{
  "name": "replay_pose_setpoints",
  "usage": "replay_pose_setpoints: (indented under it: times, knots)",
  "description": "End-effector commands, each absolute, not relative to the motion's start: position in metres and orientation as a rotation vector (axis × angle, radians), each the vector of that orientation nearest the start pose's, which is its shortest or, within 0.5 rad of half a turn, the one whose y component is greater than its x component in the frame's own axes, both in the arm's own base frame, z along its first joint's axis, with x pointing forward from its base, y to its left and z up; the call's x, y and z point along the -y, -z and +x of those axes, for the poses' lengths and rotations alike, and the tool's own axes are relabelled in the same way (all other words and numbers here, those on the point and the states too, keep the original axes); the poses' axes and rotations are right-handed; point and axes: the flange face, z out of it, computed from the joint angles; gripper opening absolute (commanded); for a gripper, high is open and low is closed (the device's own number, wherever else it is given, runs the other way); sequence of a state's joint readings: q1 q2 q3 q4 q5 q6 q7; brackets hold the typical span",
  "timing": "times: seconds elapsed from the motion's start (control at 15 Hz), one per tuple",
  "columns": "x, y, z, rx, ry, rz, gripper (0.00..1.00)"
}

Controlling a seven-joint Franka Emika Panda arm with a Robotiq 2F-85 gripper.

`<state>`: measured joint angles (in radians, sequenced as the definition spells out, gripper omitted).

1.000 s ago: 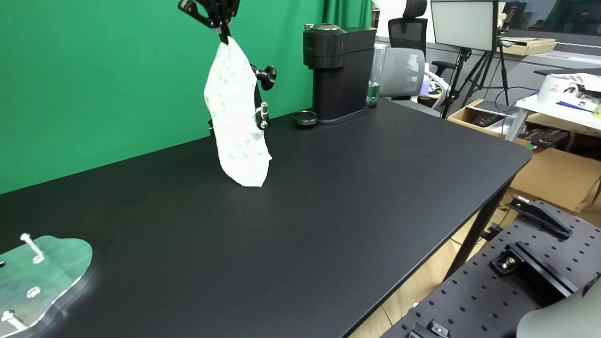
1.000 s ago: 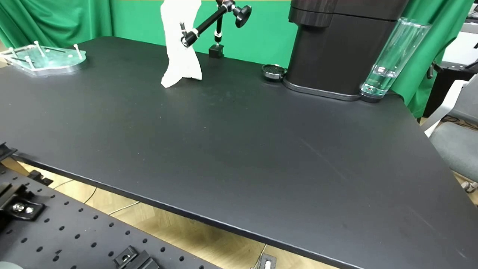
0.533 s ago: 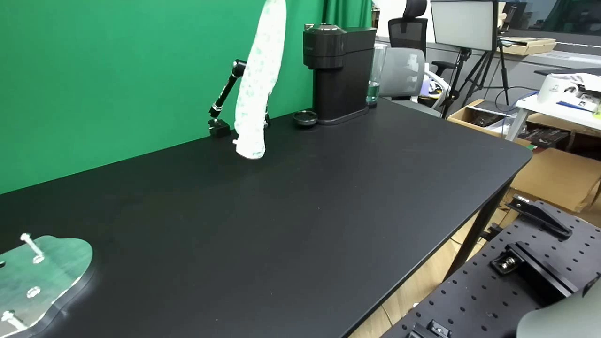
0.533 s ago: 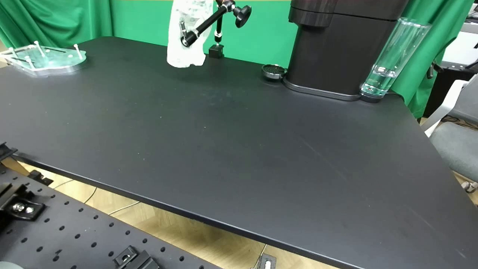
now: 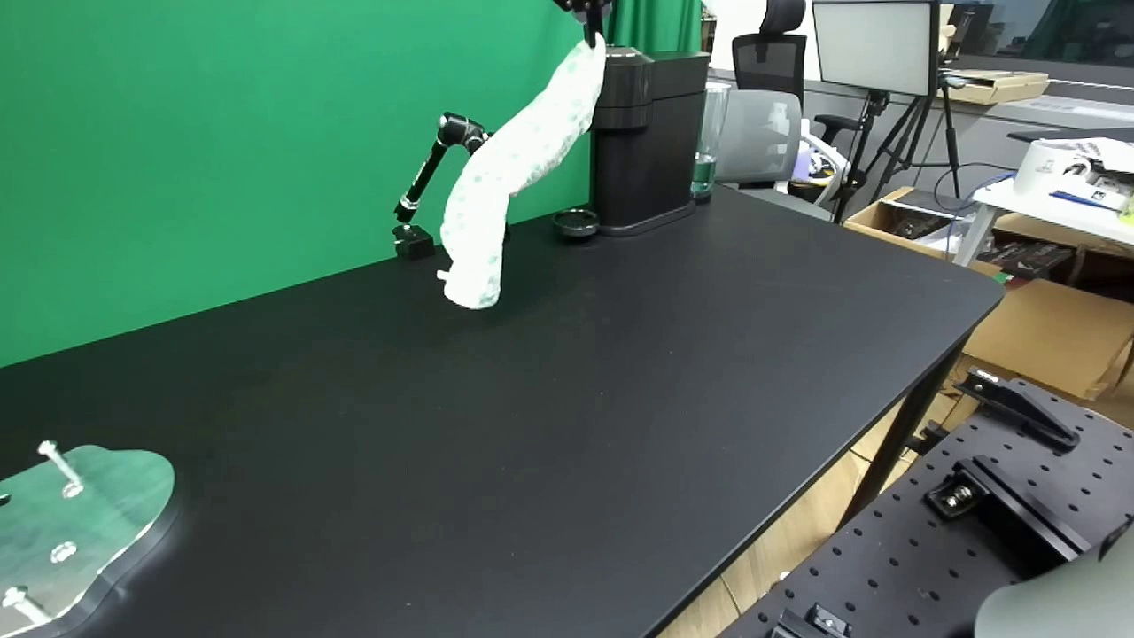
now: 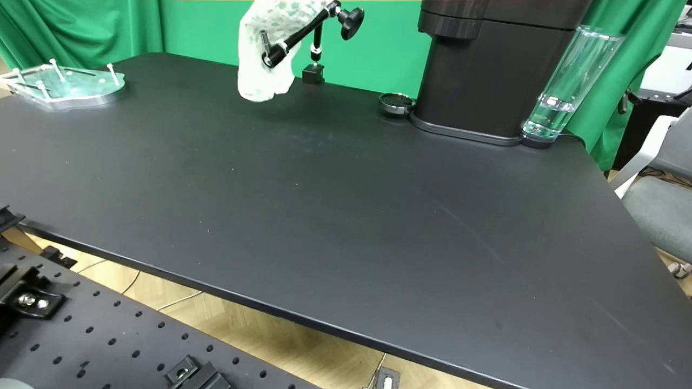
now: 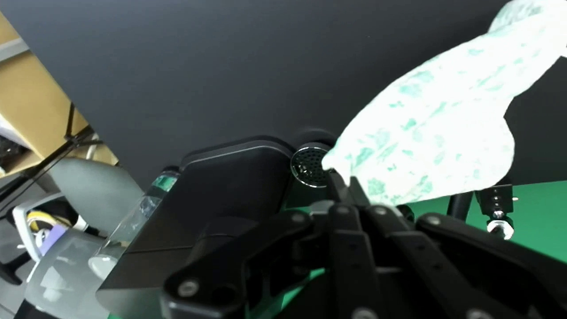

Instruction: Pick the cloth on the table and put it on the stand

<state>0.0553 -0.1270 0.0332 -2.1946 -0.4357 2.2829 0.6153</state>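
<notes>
Gripper (image 5: 593,39) pointing downward, high above the table (image 5: 620,381), pinching the cloth (image 5: 527,146)

Black gripper (image 7: 347,184), pointing down; jaws pinched

Light is bright and even. Near the black machine (image 7: 221,190), the white cloth (image 7: 434,128) overexposes, burning flat around its green flecks. Glints catch the clear tank (image 6: 574,81) beside the machine; the table (image 6: 486,243) before it has a dull sheen.
</notes>
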Motion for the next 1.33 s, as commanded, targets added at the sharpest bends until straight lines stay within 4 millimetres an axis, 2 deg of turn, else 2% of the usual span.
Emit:
replay_pose_setpoints:
  times: [0.0,0.33,0.87,0.93,1.0,1.27]
  knots:
    - [-0.041,-0.445,0.544,-0.642,0.612,-3.187,0.0]
    - [-0.034,-0.435,0.568,-0.737,0.762,-3.071,0.0]
    - [0.006,-0.391,0.578,-0.889,0.718,-3.012,0.0]
    - [0.008,-0.384,0.579,-0.895,0.677,-3.004,0.26]
    - [0.009,-0.378,0.579,-0.905,0.644,-3.001,0.27]
    - [0.006,-0.366,0.579,-0.929,0.571,-2.974,0.54]
